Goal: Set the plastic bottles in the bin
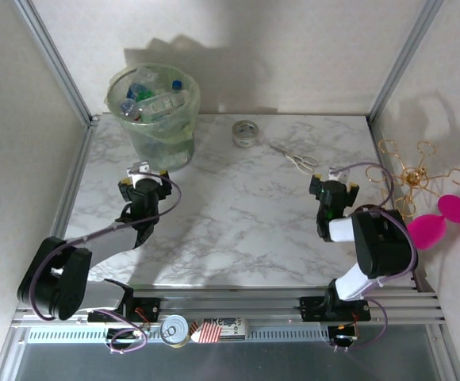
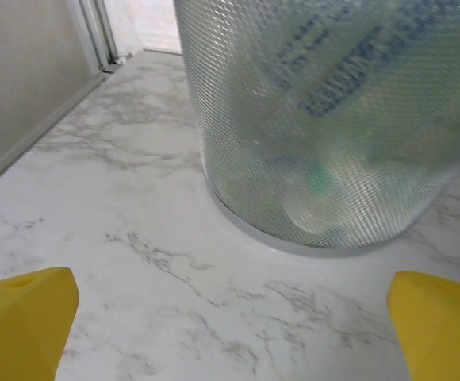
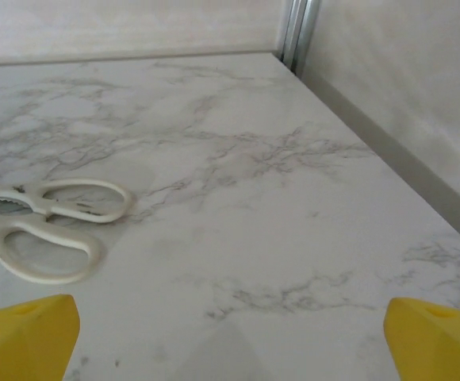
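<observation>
The plastic bottles (image 1: 155, 99) lie heaped inside the bin (image 1: 162, 143) at the far left corner of the marble table (image 1: 230, 230). The left gripper (image 1: 143, 178) hangs just before it, jaws wide and empty. The right gripper (image 1: 334, 183), equally wide and empty, sits near the white scissors (image 1: 297, 159) by the right edge.
</observation>
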Available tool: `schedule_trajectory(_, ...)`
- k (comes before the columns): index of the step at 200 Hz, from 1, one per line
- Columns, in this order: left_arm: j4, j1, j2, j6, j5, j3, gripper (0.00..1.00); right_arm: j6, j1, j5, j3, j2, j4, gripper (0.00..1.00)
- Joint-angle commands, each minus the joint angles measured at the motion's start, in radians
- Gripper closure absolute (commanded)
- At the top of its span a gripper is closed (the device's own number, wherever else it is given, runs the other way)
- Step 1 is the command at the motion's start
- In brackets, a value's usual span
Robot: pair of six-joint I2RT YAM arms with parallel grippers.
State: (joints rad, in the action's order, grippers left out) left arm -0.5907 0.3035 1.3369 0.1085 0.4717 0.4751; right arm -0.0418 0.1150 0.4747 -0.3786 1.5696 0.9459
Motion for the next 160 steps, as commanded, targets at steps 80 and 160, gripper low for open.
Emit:
schedule_trajectory(80, -0.549, -0.134, 0.072, -0.106, -0.167, -0.221, 0.0, -0.025, -0.07, -0.181, 0.194, -0.013, 0.426, 0.01)
schedule_trajectory(160, -0.786, -0.208, 0.201, -0.073, -0.306, -0.296, 0.01, -0.027, -0.07, -0.181, 0.192, -0.019, 0.415, 0.01)
